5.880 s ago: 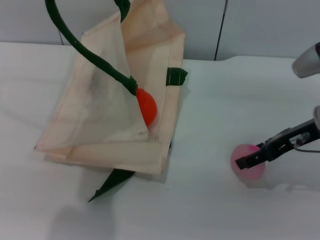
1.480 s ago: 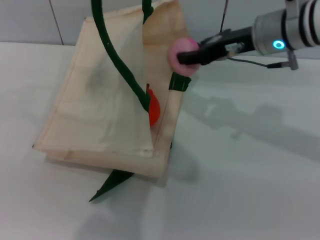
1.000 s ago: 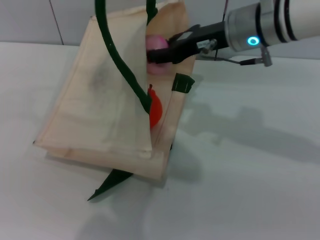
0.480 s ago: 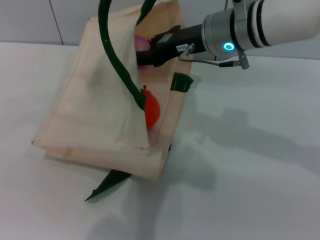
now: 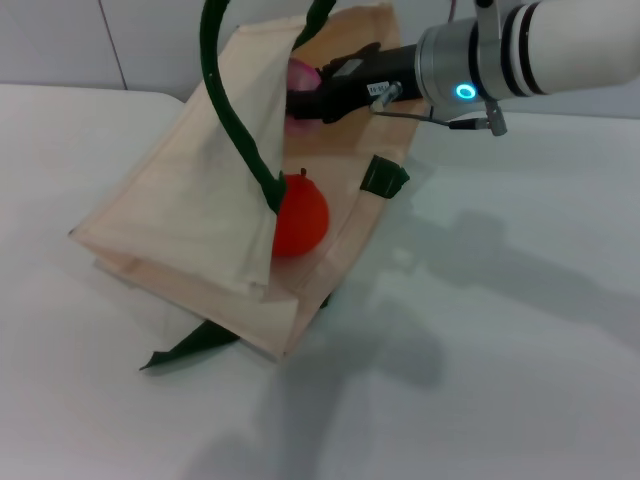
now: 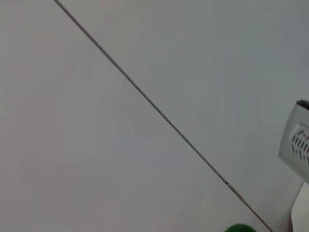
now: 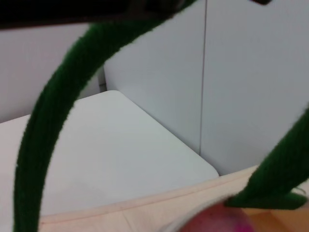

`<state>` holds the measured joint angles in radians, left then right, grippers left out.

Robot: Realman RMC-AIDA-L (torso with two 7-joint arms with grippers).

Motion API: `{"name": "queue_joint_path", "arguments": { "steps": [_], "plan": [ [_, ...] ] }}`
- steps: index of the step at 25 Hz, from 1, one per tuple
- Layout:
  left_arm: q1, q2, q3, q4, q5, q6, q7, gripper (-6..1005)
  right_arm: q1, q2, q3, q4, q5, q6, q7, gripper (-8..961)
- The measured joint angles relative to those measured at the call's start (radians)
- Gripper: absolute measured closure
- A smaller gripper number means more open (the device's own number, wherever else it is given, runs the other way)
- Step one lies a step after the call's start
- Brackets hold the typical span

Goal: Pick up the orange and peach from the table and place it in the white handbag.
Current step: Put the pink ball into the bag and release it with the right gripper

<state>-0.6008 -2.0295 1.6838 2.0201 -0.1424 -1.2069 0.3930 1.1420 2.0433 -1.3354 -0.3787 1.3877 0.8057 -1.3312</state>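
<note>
Head view: we see the white handbag (image 5: 190, 215) lying tilted on the white table (image 5: 520, 330), its mouth held open, one dark green rope handle (image 5: 232, 110) drawn upward out of the top of the picture. The orange (image 5: 299, 218) sits inside the open mouth, resting on the bag's lower panel, just beside the point where the raised handle meets the cloth. A green tab (image 5: 383, 176) sticks out at the bag's right edge.

The right gripper (image 5: 305, 98) reaches in from the right, over the far part of the bag's opening. Its dark jaws pinch the peach (image 5: 300, 74), of which we see only a small pink part between the upper flap and the fingers. The peach hangs above the bag's inner panel, farther back than the orange and apart from it.

Right wrist view: the green handle arcs close across the lens, the cream rim of the bag runs below it, and the pink peach (image 7: 219, 222) shows at the lower edge.

Left wrist view: mostly wall panels, with a grey slotted part at the right edge and a bit of green at the bottom.
</note>
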Motion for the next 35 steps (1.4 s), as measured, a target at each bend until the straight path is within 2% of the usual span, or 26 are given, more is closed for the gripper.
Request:
{"name": "queue_joint_path", "arguments": {
  "steps": [10,20,25,30,35],
  "plan": [
    [-0.001,0.0,0.006,0.0,0.001,0.002,-0.004,777,0.011,-0.002,-0.004,0.049,-0.004,-0.034,0.004,516],
    [0.004,0.001,0.0,0.0,0.003,0.015,-0.017,772,0.013,-0.007,-0.064,0.053,-0.007,-0.039,0.054,524],
    [0.005,0.001,-0.001,0.0,0.003,0.015,-0.017,769,0.009,-0.007,-0.065,0.053,-0.005,-0.043,0.058,394],
    [0.006,0.002,-0.001,0.0,0.004,0.015,-0.017,766,0.008,-0.006,-0.065,0.055,-0.005,-0.05,0.061,157],
    [0.008,0.002,-0.003,0.0,0.004,0.015,-0.017,763,0.008,-0.006,-0.065,0.062,-0.006,-0.05,0.067,109]
  ]
}}
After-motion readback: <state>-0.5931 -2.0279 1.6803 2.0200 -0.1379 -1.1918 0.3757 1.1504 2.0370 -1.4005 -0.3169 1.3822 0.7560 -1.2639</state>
